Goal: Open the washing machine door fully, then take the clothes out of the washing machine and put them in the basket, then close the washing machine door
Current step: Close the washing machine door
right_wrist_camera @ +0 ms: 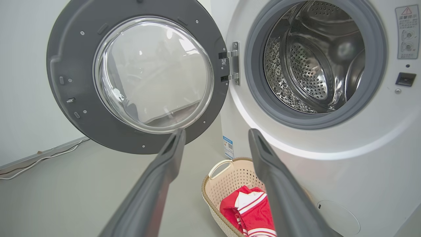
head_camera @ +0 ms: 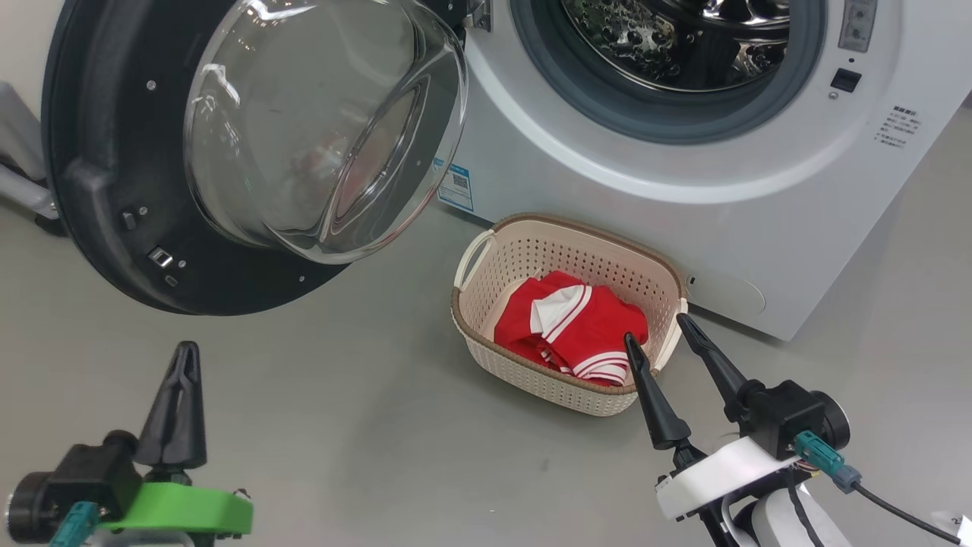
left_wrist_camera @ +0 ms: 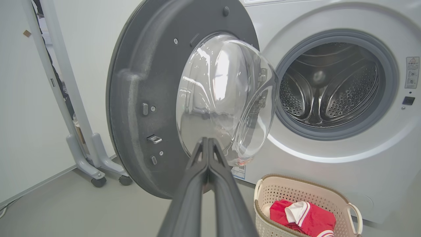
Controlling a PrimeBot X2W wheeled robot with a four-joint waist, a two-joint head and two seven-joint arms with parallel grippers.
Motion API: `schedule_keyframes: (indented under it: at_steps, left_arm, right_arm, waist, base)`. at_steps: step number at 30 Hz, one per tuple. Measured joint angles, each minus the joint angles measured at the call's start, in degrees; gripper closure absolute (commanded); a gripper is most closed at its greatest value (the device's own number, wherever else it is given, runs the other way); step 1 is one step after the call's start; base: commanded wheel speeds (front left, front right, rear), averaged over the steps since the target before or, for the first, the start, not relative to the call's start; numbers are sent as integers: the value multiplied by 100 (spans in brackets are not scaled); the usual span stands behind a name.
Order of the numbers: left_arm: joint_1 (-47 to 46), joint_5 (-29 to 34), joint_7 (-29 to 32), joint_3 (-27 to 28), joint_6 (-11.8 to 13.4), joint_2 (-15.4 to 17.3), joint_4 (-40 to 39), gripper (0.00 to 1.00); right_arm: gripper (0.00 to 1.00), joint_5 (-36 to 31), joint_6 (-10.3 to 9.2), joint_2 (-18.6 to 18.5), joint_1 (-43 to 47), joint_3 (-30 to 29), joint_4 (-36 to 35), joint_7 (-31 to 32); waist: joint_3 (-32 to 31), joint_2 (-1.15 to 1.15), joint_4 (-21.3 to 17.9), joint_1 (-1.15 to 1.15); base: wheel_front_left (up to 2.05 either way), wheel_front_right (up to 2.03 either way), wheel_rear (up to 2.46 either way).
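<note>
right wrist view: washing machine door [right_wrist_camera: 65,49] on its hinge [right_wrist_camera: 232,62].

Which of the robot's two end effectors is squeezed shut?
The left end effector, on the green mount: its two dark fingers press together with nothing between them. The right end effector, near the basket, has fingers spread apart.

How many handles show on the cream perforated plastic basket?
2. One handle is on the basket's end toward the round black door; the other is on the opposite end, beside the right gripper.
</note>
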Motion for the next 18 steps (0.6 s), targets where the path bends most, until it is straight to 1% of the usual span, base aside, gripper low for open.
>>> schedule_keyframes:
  at_steps: [5, 6, 8, 9, 12, 13, 14, 18]
  left_arm:
    - [-197, 103, 0, 290, -1, 325, -361, 100]
    - [-197, 103, 0, 290, -1, 325, -361, 100]
    - [-459, 115, -1, 493, -12, 567, -527, 100]
    - [-459, 115, -1, 493, -12, 567, -527, 100]
    - [-750, 115, -1, 680, -80, 864, -590, 100]
    - [-938, 114, -2, 817, -109, 1073, -615, 100]
    - [-1042, 92, -2, 929, -111, 1163, -641, 100]
    - [-1507, -205, 27, 1455, -134, 1546, -697, 100]
  right_arm:
    - [0, -53, 1, -25, -53, 70, 4, 0]
    - [0, -53, 1, -25, -53, 70, 4, 0]
    - [0, -98, 1, -86, -118, 110, 18, 0]
    - [0, -98, 1, -86, -118, 110, 18, 0]
    - [0, -127, 2, -119, -164, 137, 31, 0]
    - [0, -154, 3, -138, -211, 167, 45, 0]
    - [0, -163, 3, -145, -250, 182, 48, 0]
    - [0, -255, 7, -159, -416, 246, 46, 0]
  waist:
    - [188, 0, -83, 0]
    - [188, 0, -83, 0]
    - [311, 0, -147, 0]
    - [311, 0, -147, 0]
    - [437, 0, -217, 0]
    - [522, 0, -268, 0]
    - [564, 0, -296, 0]
    - [722, 0, -418, 0]
  base:
    - [0, 0, 0]
    - [0, 0, 0]
    - [0, 0, 0]
    - [0, 0, 0]
    - [0, 0, 0]
    - [0, 0, 0]
    - [0, 0, 0]
    - [0, 0, 0]
